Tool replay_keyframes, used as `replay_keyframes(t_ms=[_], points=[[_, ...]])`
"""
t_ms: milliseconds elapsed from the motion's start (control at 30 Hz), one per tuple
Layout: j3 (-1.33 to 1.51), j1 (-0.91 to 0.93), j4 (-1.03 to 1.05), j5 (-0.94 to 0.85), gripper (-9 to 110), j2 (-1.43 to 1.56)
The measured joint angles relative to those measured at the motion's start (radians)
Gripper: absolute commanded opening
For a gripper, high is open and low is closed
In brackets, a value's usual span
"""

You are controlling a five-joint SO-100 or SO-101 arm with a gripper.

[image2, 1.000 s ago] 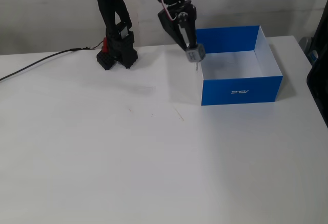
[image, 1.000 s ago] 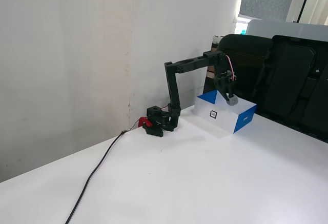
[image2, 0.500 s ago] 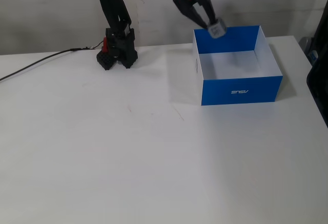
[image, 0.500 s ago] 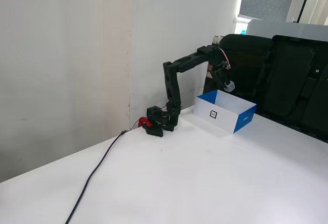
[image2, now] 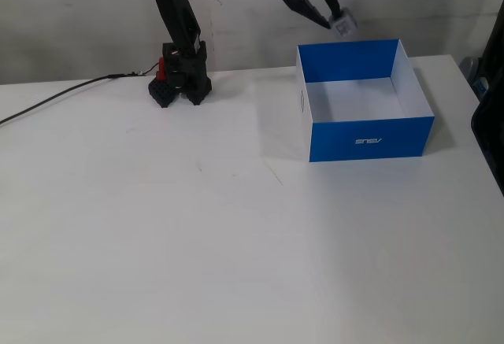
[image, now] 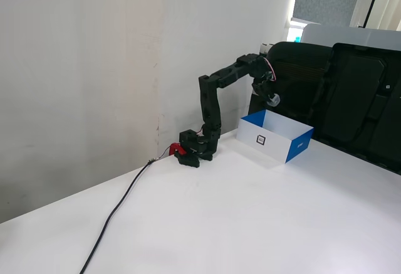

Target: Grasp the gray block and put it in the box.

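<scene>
One gray block (image2: 343,24) is held clamped at the tip of the hand (image2: 337,23), raised in the air above the far rim of the box (image2: 370,139). In a fixed view from the side, the hand (image: 270,98) and block (image: 273,99) are seen well above the box (image: 293,148), not touching it. Below the hand, the box is seen standing on the white counter (image2: 197,242). Back from the hand, the arm's base (image2: 179,84) is fixed beside a black cable (image2: 55,100).
</scene>
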Motion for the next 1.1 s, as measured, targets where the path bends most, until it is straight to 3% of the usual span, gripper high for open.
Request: replay_keyframes(t_ms=[333, 567, 1100], points=[[0.044, -0.069, -0.018, 0.046, 31, 0.0], [0.126, -0.169, -0.031, 0.046, 0, 0.018], [0.287, -0.649, -0.031, 0.046, 0, 0.195]])
